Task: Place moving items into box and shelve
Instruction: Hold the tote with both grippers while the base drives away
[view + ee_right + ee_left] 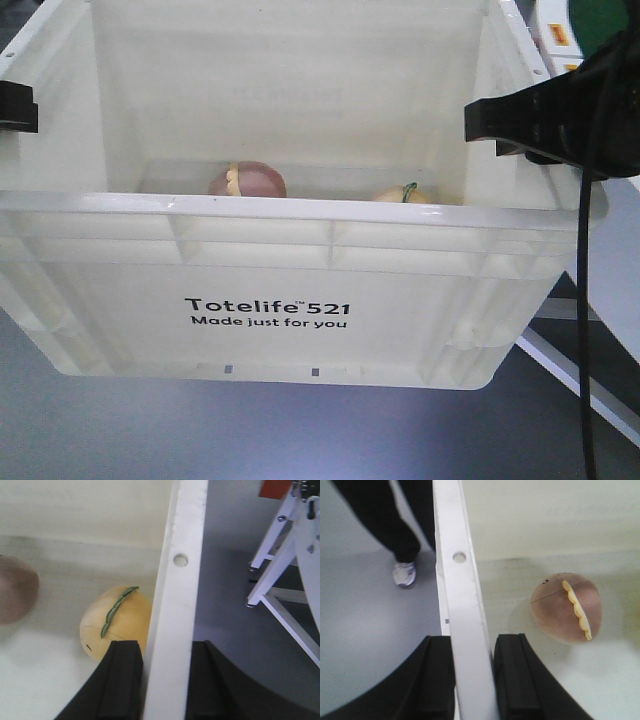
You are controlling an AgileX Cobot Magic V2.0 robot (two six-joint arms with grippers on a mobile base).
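A white Totelife crate [120,320], its front wall printed "Totelife 521 Made just for you", fills the foreground over a grey floor [300,435]. The robot's two black claws grip it by opposite side walls. The left gripper [472,680] is clamped on the left rim, one finger outside the wall and one inside. The right gripper [167,680] is closed the same way on the right rim, just below a small round hole in the plastic. Both moving items lie on the crate's bottom, apart from each other: the pinkish-brown toy [247,180] with its scalloped yellow rim [577,610] toward the left side, and the pale yellow fruit toy [117,622] with a green leaf [117,607] close against the right wall, next to the right claw's inner finger. Beyond the left wall stand a person's dark-trousered legs [395,520] and a light sneaker [404,573]. Beyond the right wall stands a white metal frame [272,575].
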